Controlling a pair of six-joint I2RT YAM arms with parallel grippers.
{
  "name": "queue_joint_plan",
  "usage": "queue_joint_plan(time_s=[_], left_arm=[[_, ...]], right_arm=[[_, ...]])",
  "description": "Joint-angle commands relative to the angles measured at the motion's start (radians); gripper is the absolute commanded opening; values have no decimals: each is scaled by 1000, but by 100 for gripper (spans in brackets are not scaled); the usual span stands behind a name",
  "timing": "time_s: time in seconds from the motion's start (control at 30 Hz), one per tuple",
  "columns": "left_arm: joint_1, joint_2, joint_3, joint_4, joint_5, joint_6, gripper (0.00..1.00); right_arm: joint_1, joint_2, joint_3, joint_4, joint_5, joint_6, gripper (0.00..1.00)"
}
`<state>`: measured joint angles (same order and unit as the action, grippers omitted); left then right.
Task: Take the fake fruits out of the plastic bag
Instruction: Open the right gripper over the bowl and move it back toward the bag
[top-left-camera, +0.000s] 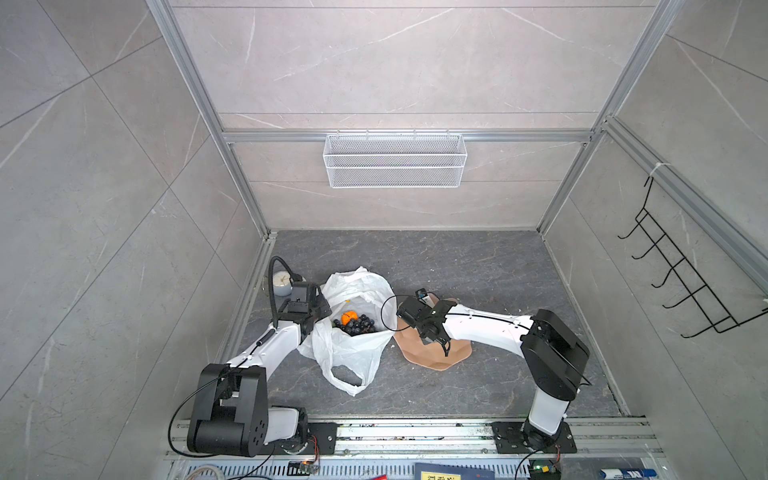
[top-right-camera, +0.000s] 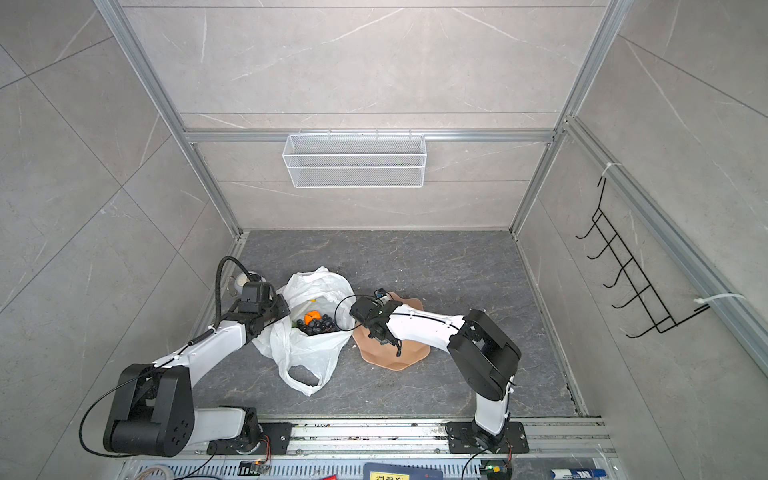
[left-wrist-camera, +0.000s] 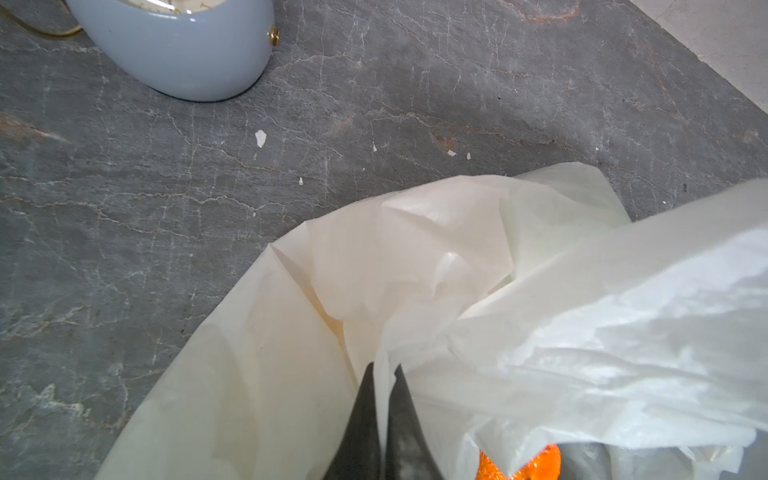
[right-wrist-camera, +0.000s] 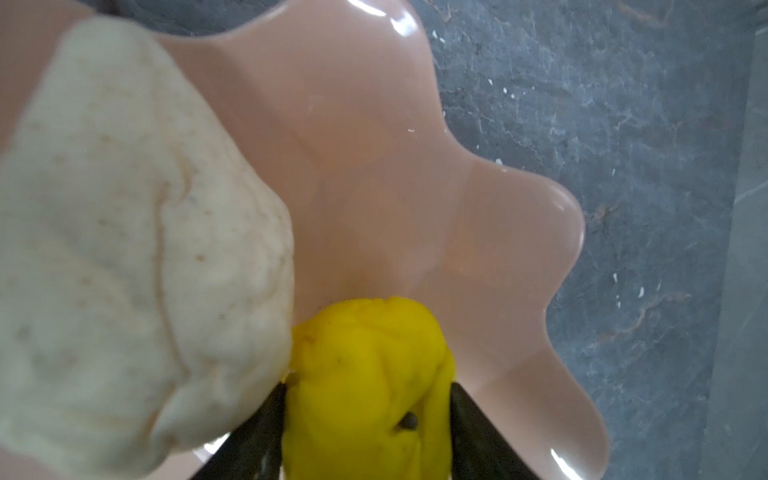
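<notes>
Your left gripper pinches the bag rim, likely holding its mouth open; orange and grapes lie inside, mid-desk. Your right gripper straddles a yellow fruit on the plate; gripping or releasing, I can't tell.

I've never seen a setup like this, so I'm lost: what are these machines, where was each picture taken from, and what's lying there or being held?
These are two robot arms, left arm and right arm, each ending in a two-fingered gripper. Two pictures look down from overhead at the whole scene; the other two come from cameras on the wrists. On the dark tabletop lie a white plastic bag, with an orange and a dark grape bunch inside, and a wavy pink plate. The left gripper pinches the bag's edge. The right gripper is over the plate beside a cream fruit, with a yellow fruit between its fingers; whether it is gripped I cannot tell.
</notes>
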<state>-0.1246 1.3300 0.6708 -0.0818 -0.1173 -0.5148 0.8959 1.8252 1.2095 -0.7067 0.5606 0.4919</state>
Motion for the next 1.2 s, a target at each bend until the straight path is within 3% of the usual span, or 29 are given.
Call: queue_joint_plan(time_s=[0.0,0.4,0.57,0.73,0.93,1.0,1.17], left_arm=[[-3,-2,1,15,11,9,6],[-3,-3,1,13,10,11,6],[-3,-5,2,13,13,12,6],[-3,-5,3,12,17,12,6],[-4,-18,2,7,16,13,6],[-6,-23,2,5,16,12,6],[-24,-51,0,-9,-26,28,6]], right_arm=[[10,-22,-21,26,-10,-10,65],[4,-112,-60,83,-107,-39,88],[4,-145,-75,91,-125,-41,89],[5,-206,-73,67,-140,-34,86],[72,-333,-26,45,-155,-10,75],[102,-323,13,65,-188,-2,68],[182,-163,183,152,-295,-37,62]])
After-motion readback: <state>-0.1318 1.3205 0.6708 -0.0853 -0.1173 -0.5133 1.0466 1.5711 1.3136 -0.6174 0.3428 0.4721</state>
